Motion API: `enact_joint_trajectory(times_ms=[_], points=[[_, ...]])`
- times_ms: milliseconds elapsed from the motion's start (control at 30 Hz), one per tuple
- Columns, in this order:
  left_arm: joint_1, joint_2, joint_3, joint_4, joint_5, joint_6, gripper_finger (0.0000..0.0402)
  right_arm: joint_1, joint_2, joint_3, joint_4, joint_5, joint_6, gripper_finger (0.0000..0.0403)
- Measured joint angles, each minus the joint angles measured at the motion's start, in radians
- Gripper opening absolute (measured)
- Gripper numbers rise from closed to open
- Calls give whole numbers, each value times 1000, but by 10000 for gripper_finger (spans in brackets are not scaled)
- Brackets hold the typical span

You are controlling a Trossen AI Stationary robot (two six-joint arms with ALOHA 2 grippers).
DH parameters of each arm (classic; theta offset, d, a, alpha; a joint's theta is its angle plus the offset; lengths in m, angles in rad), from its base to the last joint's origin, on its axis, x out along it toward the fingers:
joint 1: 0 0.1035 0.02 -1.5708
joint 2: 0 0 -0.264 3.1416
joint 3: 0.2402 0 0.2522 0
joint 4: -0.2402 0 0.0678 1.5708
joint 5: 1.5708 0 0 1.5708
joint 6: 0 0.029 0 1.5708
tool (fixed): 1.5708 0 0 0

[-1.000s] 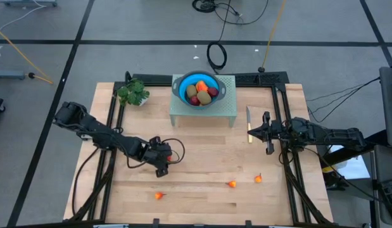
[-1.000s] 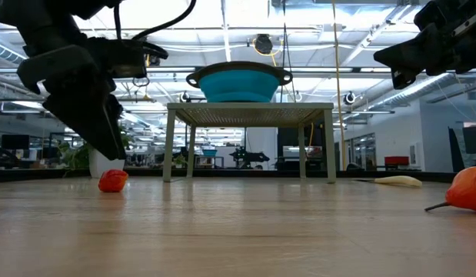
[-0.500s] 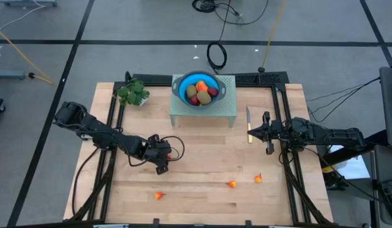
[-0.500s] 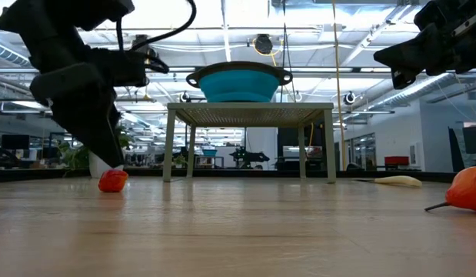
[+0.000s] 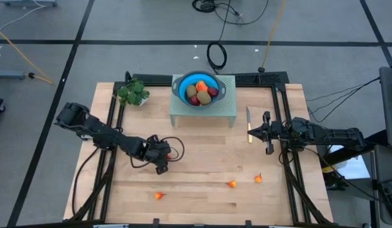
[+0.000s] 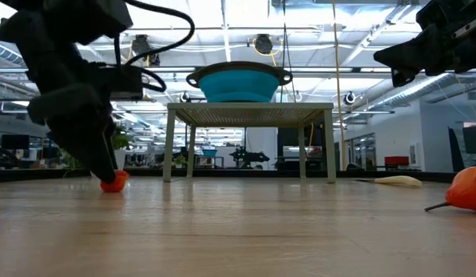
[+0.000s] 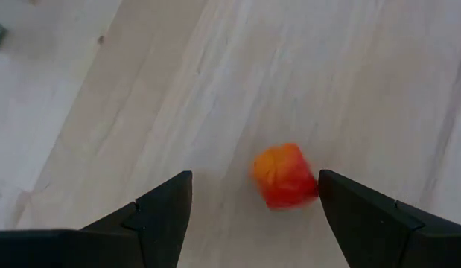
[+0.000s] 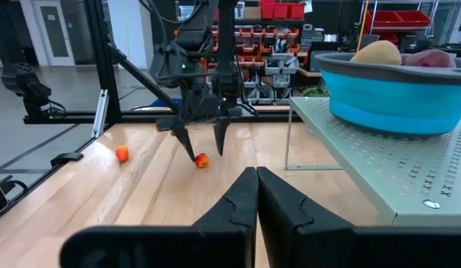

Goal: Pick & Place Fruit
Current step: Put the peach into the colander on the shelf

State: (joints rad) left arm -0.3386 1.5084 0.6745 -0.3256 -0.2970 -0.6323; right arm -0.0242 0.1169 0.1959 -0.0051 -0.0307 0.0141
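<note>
We see the left gripper [image 7: 249,205] spread wide over a tiny orange-red fruit [image 7: 284,176] on the table [image 5: 202,152], well in front of the blue bowl [image 5: 180,83], not clamped on it. The bowl holds several fruit pieces [image 5: 201,91]. The right gripper [image 5: 266,133], fingers together, waits right of the bowl.

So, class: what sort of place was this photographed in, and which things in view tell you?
Probably a robotics lab or workshop: two robot arms share a wooden table, cables trail over the floor, and shelves of red bins line the room behind.
</note>
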Motion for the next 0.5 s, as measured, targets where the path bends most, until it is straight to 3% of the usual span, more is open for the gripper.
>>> enact_joint_trajectory(times_ms=[167, 500], points=[[2, 71, 5, 48, 12, -12, 292, 0, 0, 0, 1, 0, 0, 4], [3, 68, 6, 60, 8, 5, 291, 0, 0, 0, 0, 0, 1, 4]])
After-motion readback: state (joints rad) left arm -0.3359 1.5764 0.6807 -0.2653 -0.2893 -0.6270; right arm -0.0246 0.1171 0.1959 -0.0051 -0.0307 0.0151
